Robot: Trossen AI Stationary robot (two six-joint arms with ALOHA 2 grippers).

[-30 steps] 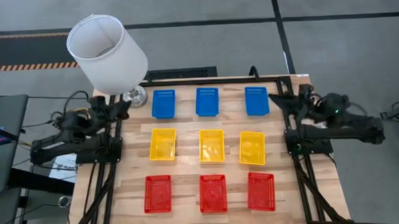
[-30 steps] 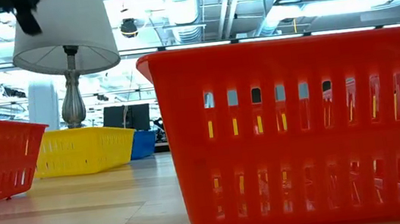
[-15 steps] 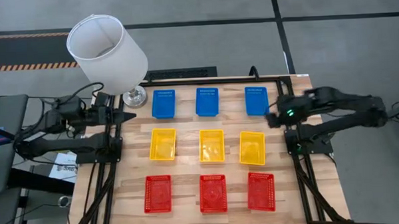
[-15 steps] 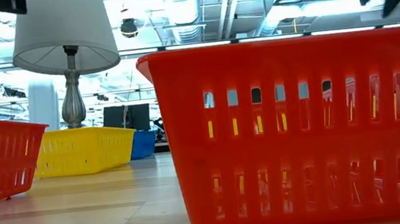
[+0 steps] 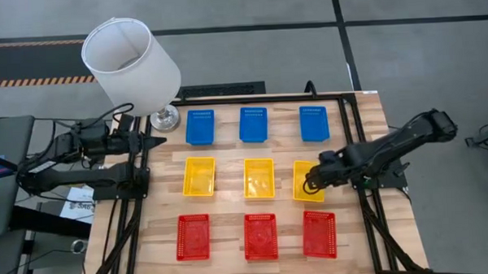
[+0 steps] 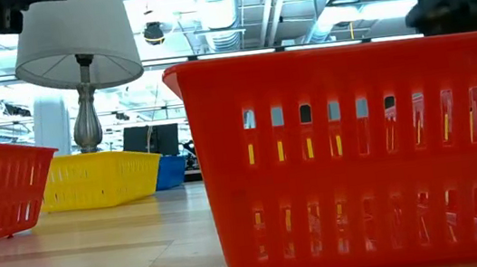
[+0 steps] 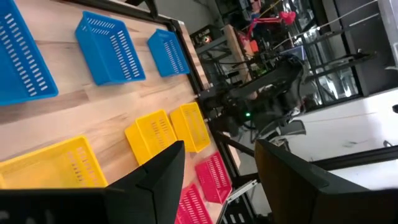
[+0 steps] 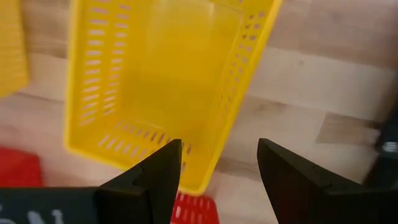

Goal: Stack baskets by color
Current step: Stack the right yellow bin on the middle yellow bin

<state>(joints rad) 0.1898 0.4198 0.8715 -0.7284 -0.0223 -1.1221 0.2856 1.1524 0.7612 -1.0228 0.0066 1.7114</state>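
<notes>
Nine baskets rest on their bottoms on the wooden table in three rows. The blue ones are far, the yellow ones in the middle, the red ones near. My right gripper hangs open, pointing down over the right yellow basket. Its fingers stand on either side of that basket's right long wall near a corner, apart from it. My left gripper is open and about level at the table's left edge, beside the lamp base, looking across the baskets.
A lamp with a white shade stands at the far left corner on a metal foot. Black frame rails run along the table's left and right edges. Bare wood lies between the rows of baskets.
My right gripper has swung from the table's right edge inward and down over the right yellow basket, tipping from level to pointing down. My left gripper has sunk a little at the left edge and tipped up to about level. No basket has moved.
</notes>
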